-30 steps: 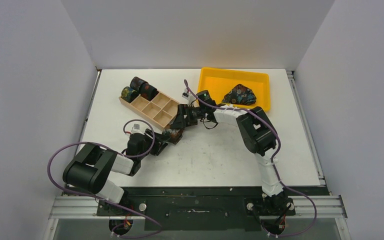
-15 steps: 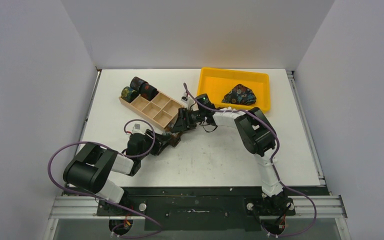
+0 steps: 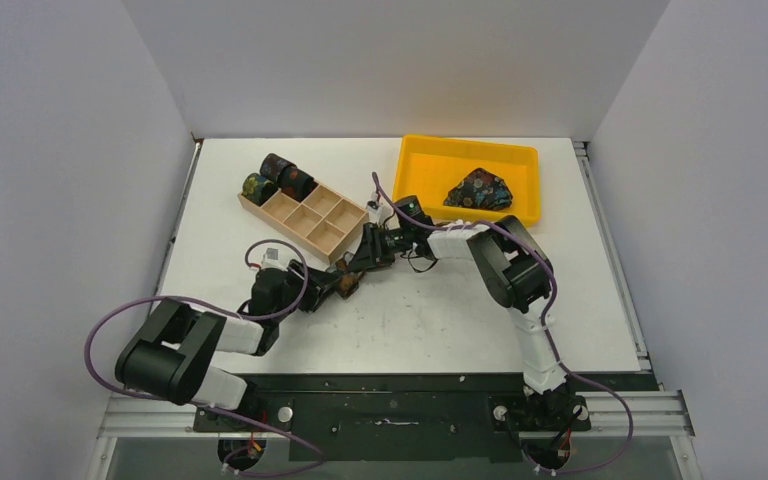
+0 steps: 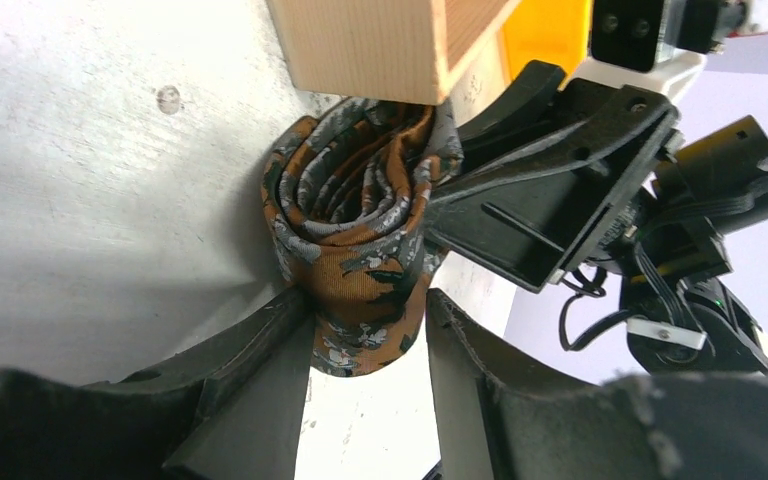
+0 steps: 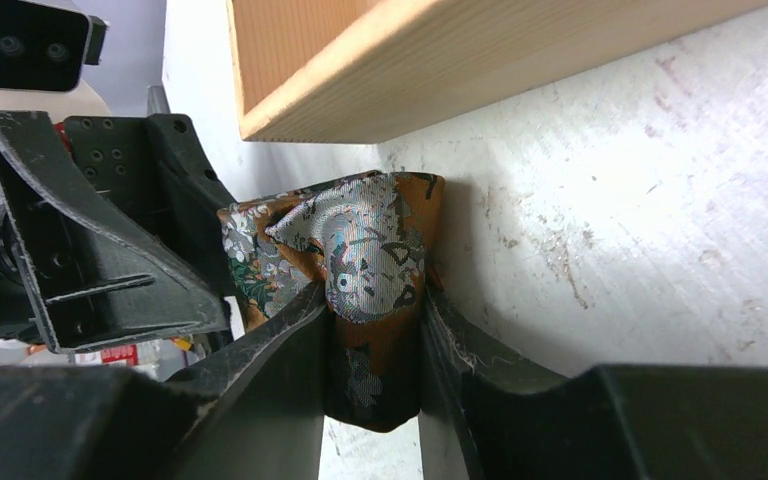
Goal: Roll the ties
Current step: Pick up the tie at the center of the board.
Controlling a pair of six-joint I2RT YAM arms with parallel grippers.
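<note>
Tabletop (image 3: 440, 310), scuffed white between pale walls (image 3: 380, 60), bears left gripper (image 4: 368, 335) and right gripper (image 5: 372, 340) pinching one rolled tie (image 4: 355, 215).

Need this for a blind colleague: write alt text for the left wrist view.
A rolled brown-rust tie with grey-blue pattern lies on the white table, pinched between the two black fingers of the left gripper at the bottom edge. The right gripper juts in from the right, touching the roll, and a wooden box corner sits just behind it.
</note>
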